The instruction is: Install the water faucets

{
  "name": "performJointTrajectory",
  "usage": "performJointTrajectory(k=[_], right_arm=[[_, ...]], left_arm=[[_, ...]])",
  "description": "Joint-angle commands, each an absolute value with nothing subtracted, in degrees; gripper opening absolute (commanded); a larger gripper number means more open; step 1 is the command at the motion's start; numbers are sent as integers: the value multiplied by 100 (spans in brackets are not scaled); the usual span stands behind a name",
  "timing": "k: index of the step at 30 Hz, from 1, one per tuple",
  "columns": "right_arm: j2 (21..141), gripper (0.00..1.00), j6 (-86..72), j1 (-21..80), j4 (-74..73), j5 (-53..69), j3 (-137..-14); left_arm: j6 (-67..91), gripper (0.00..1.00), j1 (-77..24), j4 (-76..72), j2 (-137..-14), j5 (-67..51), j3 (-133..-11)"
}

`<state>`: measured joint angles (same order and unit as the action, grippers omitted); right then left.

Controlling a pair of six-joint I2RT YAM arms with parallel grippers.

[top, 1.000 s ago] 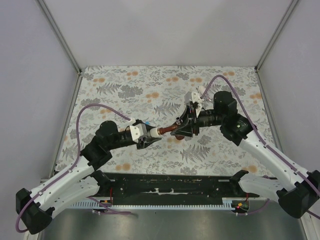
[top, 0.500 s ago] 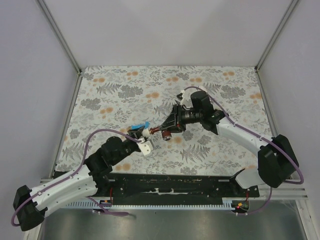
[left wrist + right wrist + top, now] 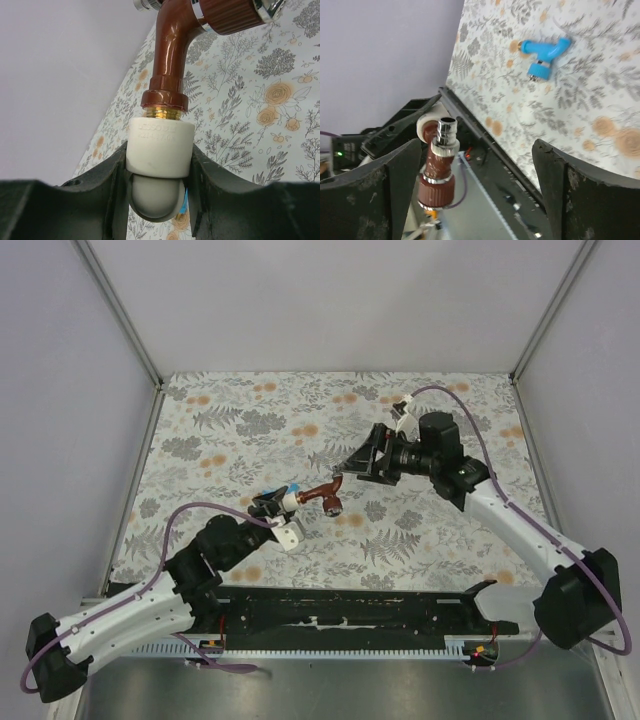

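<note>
The reddish-brown water faucet (image 3: 326, 498) juts from a white pipe fitting (image 3: 293, 504), and my left gripper (image 3: 284, 508) is shut on that fitting. In the left wrist view the fitting (image 3: 159, 149) is clamped between both jaws, with the brown faucet (image 3: 172, 60) screwed into it and a band of brass thread (image 3: 161, 114) showing. My right gripper (image 3: 347, 468) stands open just right of the faucet, apart from it. In the right wrist view the brown faucet (image 3: 437, 170) hangs free by the left finger (image 3: 395, 185). A blue faucet (image 3: 543, 55) lies on the floral cloth.
The blue faucet (image 3: 291, 487) peeks out just behind my left gripper. A floral cloth (image 3: 240, 430) covers the table, walled by grey panels at the back and sides. The black base rail (image 3: 340, 615) runs along the near edge.
My right gripper has opened, let go of the brown faucet and drawn back a little. The left gripper still holds the fitting with the faucet in it.
</note>
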<state>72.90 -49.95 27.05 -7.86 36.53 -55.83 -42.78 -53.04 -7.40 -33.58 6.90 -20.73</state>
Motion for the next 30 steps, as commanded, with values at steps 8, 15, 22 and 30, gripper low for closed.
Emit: performJointTrajectory(k=[8, 15, 22, 30], right_arm=[[5257, 98, -2023, 2610, -1407, 433, -5423], [4624, 98, 207, 2610, -1202, 772, -5097], [3842, 98, 1625, 2628, -1064, 3697, -4624], [3946, 98, 2170, 2864, -1538, 4509, -5158]], left_arm=[[-3314, 2, -5151, -958, -3384, 150, -2733], [-2734, 2, -4966, -607, -3629, -605, -3093], [-2005, 2, -4562, -194, -3920, -2019, -3594], [-1600, 2, -4307, 237, -4368, -3303, -4060]])
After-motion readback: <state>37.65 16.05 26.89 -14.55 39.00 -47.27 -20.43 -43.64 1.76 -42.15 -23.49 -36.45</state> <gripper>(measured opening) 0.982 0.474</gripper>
